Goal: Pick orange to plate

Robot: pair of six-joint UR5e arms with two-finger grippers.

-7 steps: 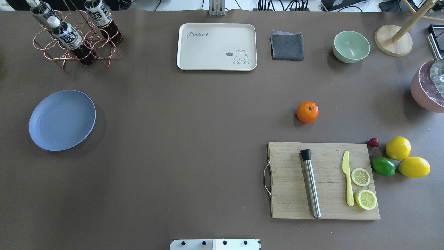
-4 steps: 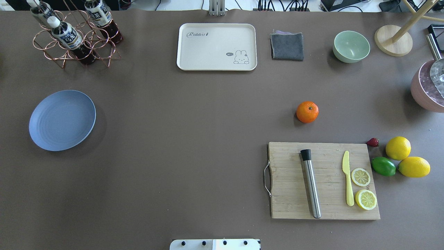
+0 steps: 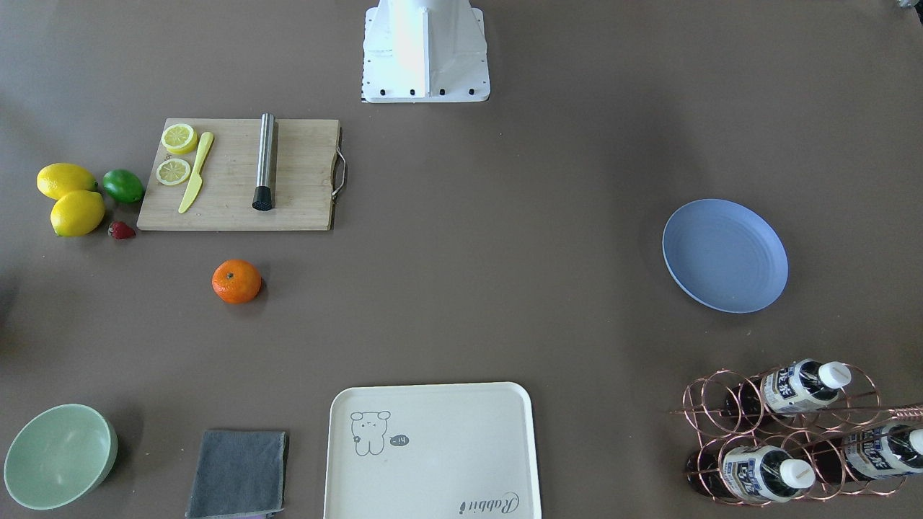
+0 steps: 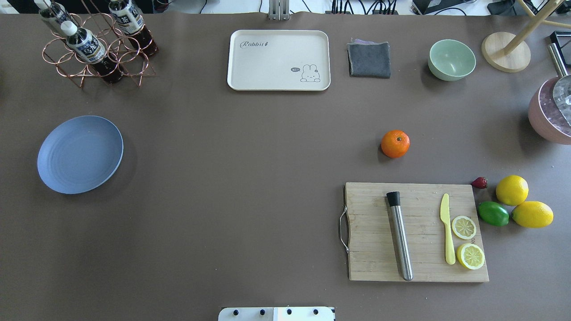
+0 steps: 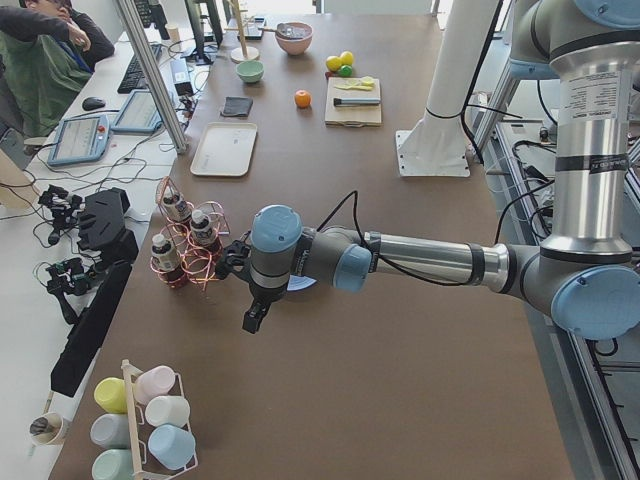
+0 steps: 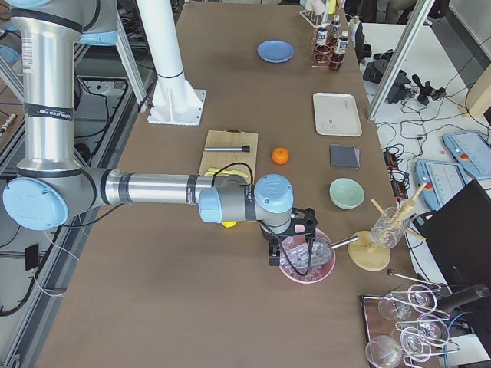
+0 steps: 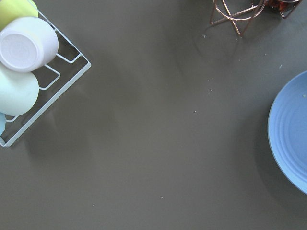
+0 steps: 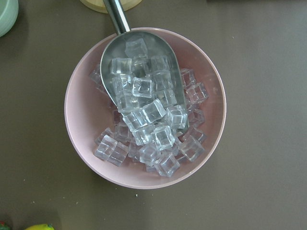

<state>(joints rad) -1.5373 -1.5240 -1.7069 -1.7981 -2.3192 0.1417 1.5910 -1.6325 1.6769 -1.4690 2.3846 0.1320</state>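
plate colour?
Plate: plain blue-lavender with faint concentric rings. It shows best in the overhead view.

Only the cream tray can be read

"Rabbit" runs in script across the upper-left corner of the cream tray point(image 4: 267, 67), top centre of the overhead view. A tiny bubble beside its bunny drawing seems to say "hi". The labels on the bottles point(image 4: 84, 44) are too small to read.

Left fingers point(image 5: 251, 320) and right fingers point(image 6: 271, 257) downward, arms outstretched.
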